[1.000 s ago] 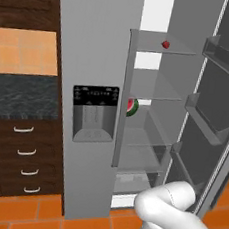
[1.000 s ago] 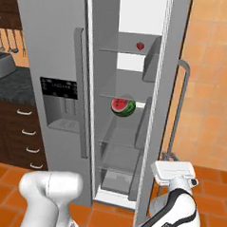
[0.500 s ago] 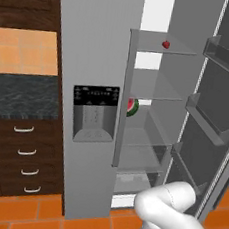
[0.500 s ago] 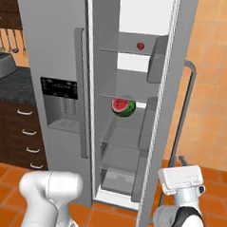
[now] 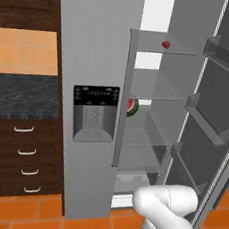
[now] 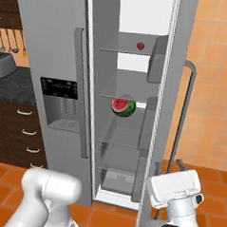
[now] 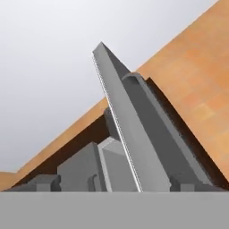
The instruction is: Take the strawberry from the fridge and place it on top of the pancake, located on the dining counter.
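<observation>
Strawberry (image 6: pixel 140 45) sits alone on the top glass shelf (image 6: pixel 124 50) of the fridge (image 5: pixel 97 59), toward the right and near the front of that shelf, well above the watermelon slice (image 6: pixel 123 107) that rests two shelves lower. The right fridge door (image 5: pixel 215 113) stands open, its door bins facing the shelves.

By its look the berry is very small, light and soft. I judge it would bruise or squash under a hard squeeze, and its rounded, tapering shape could let it slip or roll away on the smooth glass if nudged first. The safest hold is probably across its widest part, with the fingers coming in level from the front and closing gently, only enough to carry it.

The pincer (image 6: pixel 168 164) is low down, beside the bottom of the open door's outer edge, close to the long door handle (image 6: pixel 184 110). In the hand view its two dark fingertips (image 7: pixel 44 182) stand far apart at the bottom corners with the thin door edge rising between them, so the pincer is spread wide and holds nothing. Whether a finger brushes the door I cannot tell. It is well apart from the berry, which is far higher up.
</observation>
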{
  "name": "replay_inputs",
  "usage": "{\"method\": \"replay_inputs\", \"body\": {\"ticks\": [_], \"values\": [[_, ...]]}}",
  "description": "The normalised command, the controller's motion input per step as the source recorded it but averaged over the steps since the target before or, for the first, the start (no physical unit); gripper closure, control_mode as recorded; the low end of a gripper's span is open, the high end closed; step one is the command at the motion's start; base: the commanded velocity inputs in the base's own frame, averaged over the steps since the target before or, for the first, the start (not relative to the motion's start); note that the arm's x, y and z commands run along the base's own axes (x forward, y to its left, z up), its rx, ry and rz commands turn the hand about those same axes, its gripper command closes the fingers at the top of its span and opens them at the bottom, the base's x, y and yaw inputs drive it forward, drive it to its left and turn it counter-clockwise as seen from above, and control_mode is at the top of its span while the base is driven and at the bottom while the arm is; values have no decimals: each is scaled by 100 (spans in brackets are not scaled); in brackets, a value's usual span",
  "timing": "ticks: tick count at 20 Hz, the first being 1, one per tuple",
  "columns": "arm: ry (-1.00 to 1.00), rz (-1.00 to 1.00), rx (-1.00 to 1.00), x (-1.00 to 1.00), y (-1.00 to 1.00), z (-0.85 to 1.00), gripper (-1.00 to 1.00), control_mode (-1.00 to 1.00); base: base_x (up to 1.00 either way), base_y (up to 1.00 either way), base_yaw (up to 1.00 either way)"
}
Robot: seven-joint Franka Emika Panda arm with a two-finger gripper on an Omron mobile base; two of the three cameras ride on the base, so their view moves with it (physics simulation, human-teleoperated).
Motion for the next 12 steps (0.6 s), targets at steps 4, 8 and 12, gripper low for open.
{"method": "replay_inputs", "body": {"ticks": [4, 8, 12], "values": [[54, -1, -6, -50, 87, 97, -100, -100, 0, 0, 0], [43, -6, -1, -9, 99, 59, -100, -100, 0, 0, 0], [40, -6, -6, -13, 100, 11, -100, -100, 0, 0, 0]]}}
